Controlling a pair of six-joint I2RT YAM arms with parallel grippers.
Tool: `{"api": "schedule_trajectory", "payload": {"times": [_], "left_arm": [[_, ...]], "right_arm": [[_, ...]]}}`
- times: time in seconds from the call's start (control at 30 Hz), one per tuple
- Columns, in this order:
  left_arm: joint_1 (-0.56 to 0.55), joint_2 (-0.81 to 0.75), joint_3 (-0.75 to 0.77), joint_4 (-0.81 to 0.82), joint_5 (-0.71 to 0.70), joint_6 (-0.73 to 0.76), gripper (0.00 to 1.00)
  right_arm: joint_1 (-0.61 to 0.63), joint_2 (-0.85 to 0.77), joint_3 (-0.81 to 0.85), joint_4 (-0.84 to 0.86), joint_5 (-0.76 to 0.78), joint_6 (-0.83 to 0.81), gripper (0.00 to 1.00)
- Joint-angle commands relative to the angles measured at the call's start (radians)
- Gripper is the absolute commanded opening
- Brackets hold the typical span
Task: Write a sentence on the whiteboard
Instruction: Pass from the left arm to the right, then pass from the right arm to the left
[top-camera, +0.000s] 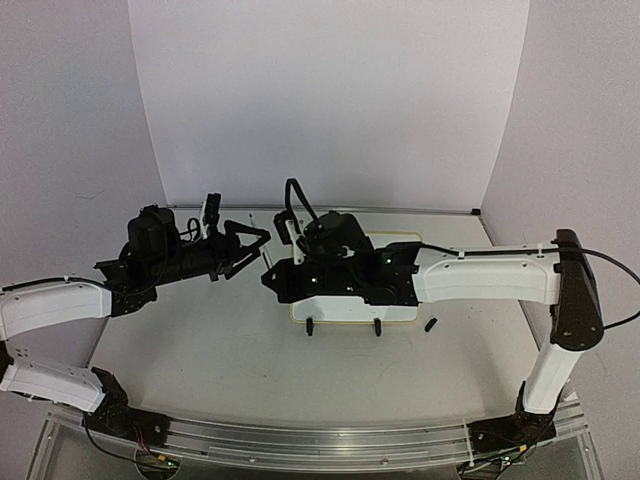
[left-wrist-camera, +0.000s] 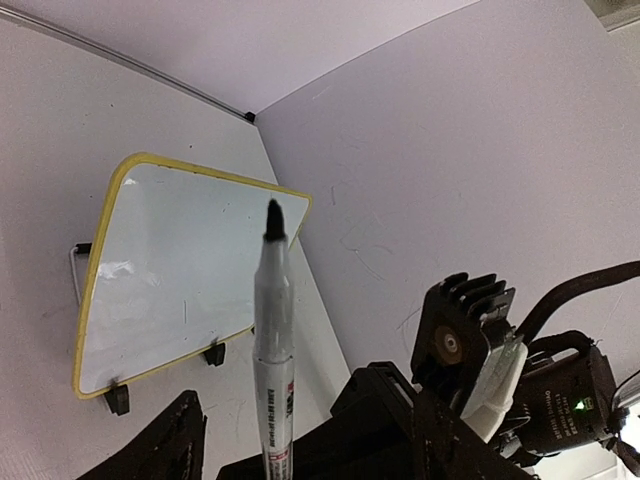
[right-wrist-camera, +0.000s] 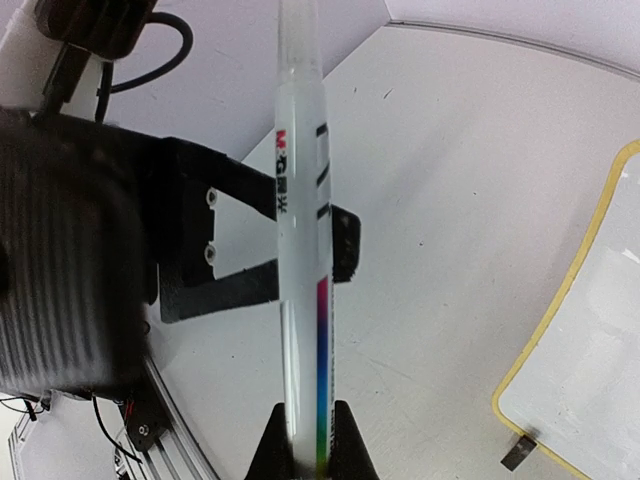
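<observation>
The right pincer (right-wrist-camera: 310, 448) clamps a marker (right-wrist-camera: 298, 150) whose barrel crosses the left pincer's (right-wrist-camera: 290, 240) spread fingers (right-wrist-camera: 240, 188).

Your left gripper (top-camera: 255, 252) and right gripper (top-camera: 269, 279): ribbed black housings on white-shelled arms (top-camera: 490, 280), with black cables looping behind the jaws.

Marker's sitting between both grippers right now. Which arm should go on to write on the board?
Right. The right gripper is shut on the marker and that arm lies over the whiteboard; the left gripper stands open around the barrel.
</observation>
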Motion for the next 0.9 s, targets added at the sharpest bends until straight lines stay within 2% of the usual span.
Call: {"api": "schedule_trajectory", "payload": {"times": [0.0,0.2,0.6,0.87], "left_arm": [[0.031,-0.036,0.058,-0.038,0.033,0.03,0.71],[0.046,-0.012,0.082,-0.024,0.078,0.024,0.71],[0.046,-0.006,0.078,0.006,0.088,-0.001,0.59],[0.046,-0.007,0.048,0.039,0.073,-0.036,0.29]], "right_arm": [[0.004,-0.107,-0.046,-0.024,0.004,-0.05,0.0],[0.003,-0.151,-0.066,-0.062,-0.049,-0.08,0.0],[0.003,-0.137,-0.042,-0.133,-0.11,-0.114,0.0],[0.003,-0.122,-0.038,-0.141,-0.13,-0.116,0.0]]}}
